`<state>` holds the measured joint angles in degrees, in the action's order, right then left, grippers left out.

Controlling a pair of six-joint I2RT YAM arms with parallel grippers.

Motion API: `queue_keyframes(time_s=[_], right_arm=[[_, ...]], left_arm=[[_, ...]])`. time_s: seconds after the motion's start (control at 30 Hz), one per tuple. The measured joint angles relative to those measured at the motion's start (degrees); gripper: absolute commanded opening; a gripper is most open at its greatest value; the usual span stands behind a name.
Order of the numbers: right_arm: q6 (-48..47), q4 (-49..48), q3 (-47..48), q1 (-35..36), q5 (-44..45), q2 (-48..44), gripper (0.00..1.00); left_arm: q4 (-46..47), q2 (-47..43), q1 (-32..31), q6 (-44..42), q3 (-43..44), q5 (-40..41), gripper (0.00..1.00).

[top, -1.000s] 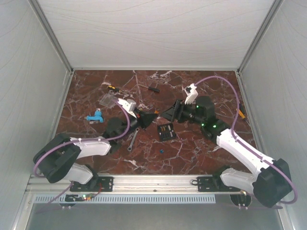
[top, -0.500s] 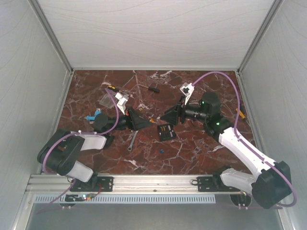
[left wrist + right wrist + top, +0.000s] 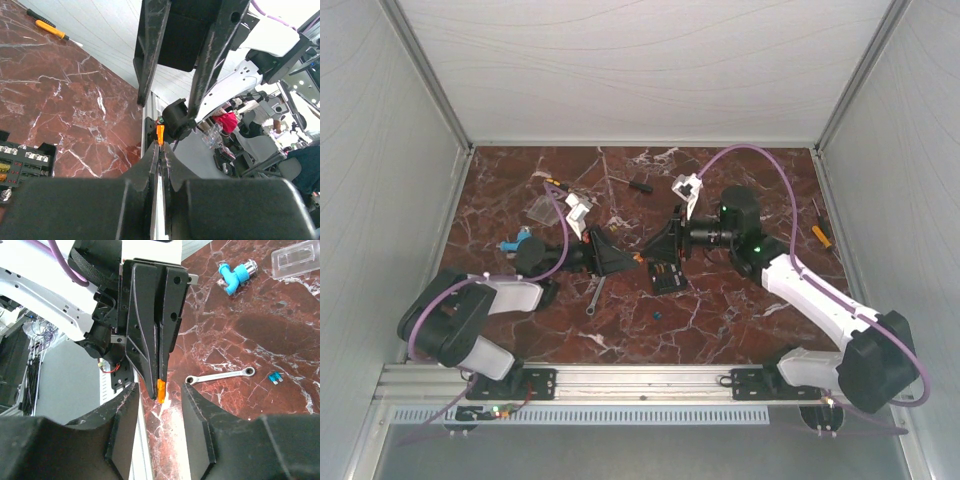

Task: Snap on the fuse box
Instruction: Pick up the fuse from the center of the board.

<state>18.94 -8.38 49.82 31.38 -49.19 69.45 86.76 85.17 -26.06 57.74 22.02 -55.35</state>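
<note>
The fuse box (image 3: 665, 275), black with rows of small fuses, lies on the marble between the two arms; its corner shows at the lower left of the left wrist view (image 3: 20, 161). My left gripper (image 3: 631, 258) is raised above the table and shut on a small orange fuse (image 3: 160, 134), which sticks out past its fingertips (image 3: 153, 156). My right gripper (image 3: 160, 387) faces it tip to tip, open, with one finger (image 3: 122, 420) on each side of the orange fuse (image 3: 161, 389) and a gap on both sides.
A ratchet wrench (image 3: 220, 375) and a tiny blue fuse (image 3: 274, 378) lie on the marble near the box. A blue fitting (image 3: 518, 243) and the clear plastic cover (image 3: 542, 208) sit at the left. Screwdrivers lie at the back (image 3: 640, 184) and at the right (image 3: 820, 235).
My right arm has swung left until its fingers straddle the fuse, and its jaws have narrowed. My left arm drew back leftward earlier, then held still.
</note>
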Motion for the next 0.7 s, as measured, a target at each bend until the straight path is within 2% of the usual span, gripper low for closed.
queue_keyframes(time_s=[0.5,0.7], right_arm=[[0.3,1.8,1.0,1.6,-2.5,2.6,0.24],[0.5,1.9,1.0,1.9,-3.7,2.7,0.14]], left_arm=[[0.2,-1.6,-0.6,0.6,0.2,0.0,0.00],[0.2,-2.0,-0.9,0.8,0.2,0.0,0.00]])
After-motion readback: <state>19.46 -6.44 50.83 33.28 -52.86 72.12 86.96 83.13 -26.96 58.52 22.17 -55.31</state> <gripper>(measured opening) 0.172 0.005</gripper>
